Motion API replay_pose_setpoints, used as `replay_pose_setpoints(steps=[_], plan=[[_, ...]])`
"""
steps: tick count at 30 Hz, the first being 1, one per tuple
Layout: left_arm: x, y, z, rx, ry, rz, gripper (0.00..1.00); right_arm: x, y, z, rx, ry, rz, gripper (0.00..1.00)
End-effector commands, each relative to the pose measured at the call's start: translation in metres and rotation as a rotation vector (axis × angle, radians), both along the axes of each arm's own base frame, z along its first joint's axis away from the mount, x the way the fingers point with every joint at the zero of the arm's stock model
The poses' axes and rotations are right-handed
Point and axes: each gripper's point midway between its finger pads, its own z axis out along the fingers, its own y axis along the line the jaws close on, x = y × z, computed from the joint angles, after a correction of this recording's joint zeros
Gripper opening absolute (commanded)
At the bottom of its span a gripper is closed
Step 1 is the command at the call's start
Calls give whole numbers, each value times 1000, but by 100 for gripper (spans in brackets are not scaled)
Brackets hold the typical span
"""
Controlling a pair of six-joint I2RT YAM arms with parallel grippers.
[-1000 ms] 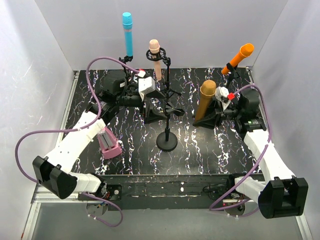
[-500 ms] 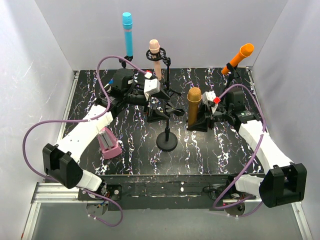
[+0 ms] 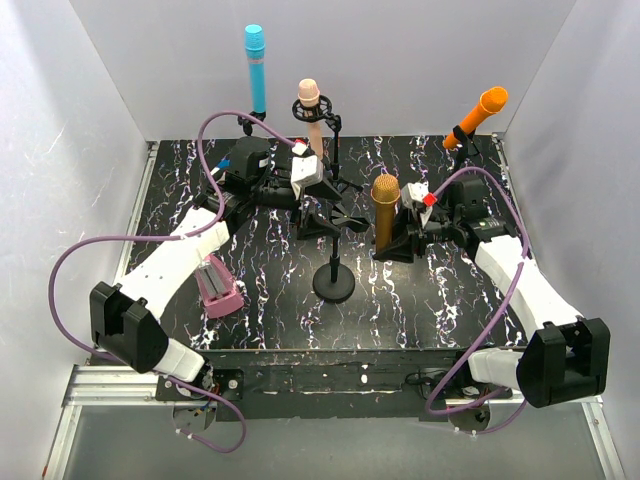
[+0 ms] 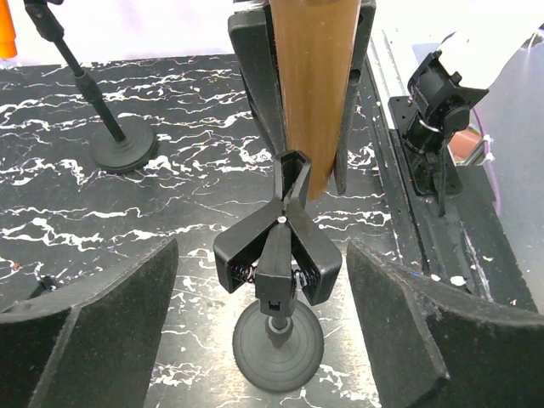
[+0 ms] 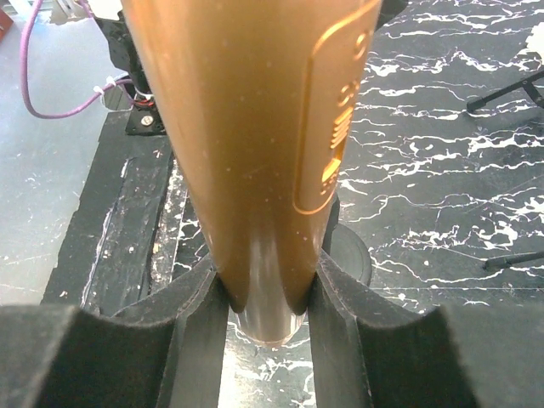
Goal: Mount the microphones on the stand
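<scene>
Your right hand pinches the golden-brown microphone by its lower end, holding it upright just beside the stand clip. Your left hand is spread wide above the counter, one finger on each side of that clip, not touching it.

The golden-brown microphone crowds the stand clip from beyond, not quite touching; the clip's flanks lie open.

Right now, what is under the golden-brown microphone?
The golden-brown microphone hangs in the right gripper. Below its tip is the marbled table, with the stand's round base nearby. The black clip stands beside it. The gripper covers the spot straight underneath.
</scene>
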Motion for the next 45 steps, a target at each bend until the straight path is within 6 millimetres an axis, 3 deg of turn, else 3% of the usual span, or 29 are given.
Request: replay_pose_setpoints(steps=[1, 4, 7, 8, 13, 19, 27, 36, 45], plan=[[-2, -1, 2, -9, 1, 5, 74, 4, 3, 16, 16, -60, 15, 4], [-3, 0, -2, -4, 15, 6, 60, 3, 4, 17, 16, -63, 18, 4], [-4, 1, -4, 1, 28, 15, 26, 4, 6, 16, 12, -67, 24, 4], [-3, 2, -5, 5, 31, 24, 19, 4, 7, 15, 9, -63, 25, 4], [-6, 5, -6, 8, 45, 39, 0, 7, 12, 18, 9, -71, 40, 4], [-13, 9, -6, -2, 65, 52, 0, 22, 17, 15, 2, -58, 27, 4], [-18, 12, -6, -27, 94, 92, 0, 26, 38, -1, -7, -45, 2, 5], [-17, 16, 7, -133, 140, 200, 0, 40, 54, -4, 111, 70, -91, 5], [-19, 18, 14, -161, 187, 257, 0, 42, 75, -1, 122, 62, -91, 5]])
